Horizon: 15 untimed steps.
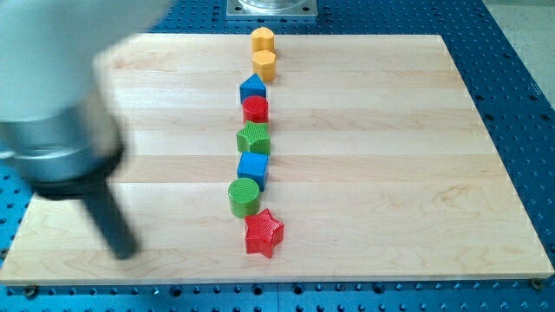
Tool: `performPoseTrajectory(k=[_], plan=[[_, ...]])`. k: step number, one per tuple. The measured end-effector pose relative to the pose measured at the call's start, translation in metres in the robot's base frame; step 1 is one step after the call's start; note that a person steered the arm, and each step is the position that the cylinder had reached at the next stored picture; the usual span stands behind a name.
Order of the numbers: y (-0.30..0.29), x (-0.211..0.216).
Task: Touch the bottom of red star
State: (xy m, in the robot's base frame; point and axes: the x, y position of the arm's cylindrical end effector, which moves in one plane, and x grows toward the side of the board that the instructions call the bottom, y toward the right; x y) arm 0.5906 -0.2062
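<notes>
1. The wooden board (pixel 390 156) lies on a blue perforated table (pixel 520 78); at the far edge a grey metal base (pixel 271 8) shows.
2. Eight blocks stand in a line running from far to near at the middle of the board; farthest is an orange heart-shaped block (pixel 263 39), touching a second orange block (pixel 264 63) just nearer.
3. Then comes a blue block with a pointed top (pixel 252 87), touching a red cylinder (pixel 255 108); after it a green star (pixel 254 137), a blue cube (pixel 253 168) and a green cylinder (pixel 244 197).
4. The red star (pixel 264 232) is the nearest block; it lies just near and right of the green cylinder, close to the near edge of the board.
5. The arm is a big blurred grey shape at the left; its dark rod slants down, and my tip (pixel 127 252) rests on the board, well apart to the left of the red star and slightly nearer than it.
6. The arm has no claw, so there is nothing open or closed; the tip touches no block.
</notes>
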Motion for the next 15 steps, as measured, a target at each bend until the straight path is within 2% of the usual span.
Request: performPoseTrajectory(k=[1,3,5,6,8,9,10,12,13,15], plan=[[-0.072,-0.025],[-0.076,-0.028],[0.001,-0.015],[0.034,0.028],[0.064,0.027],[0.159,0.028],[0.221,0.027],[0.279,0.014],[0.28,-0.006],[0.256,0.014]])
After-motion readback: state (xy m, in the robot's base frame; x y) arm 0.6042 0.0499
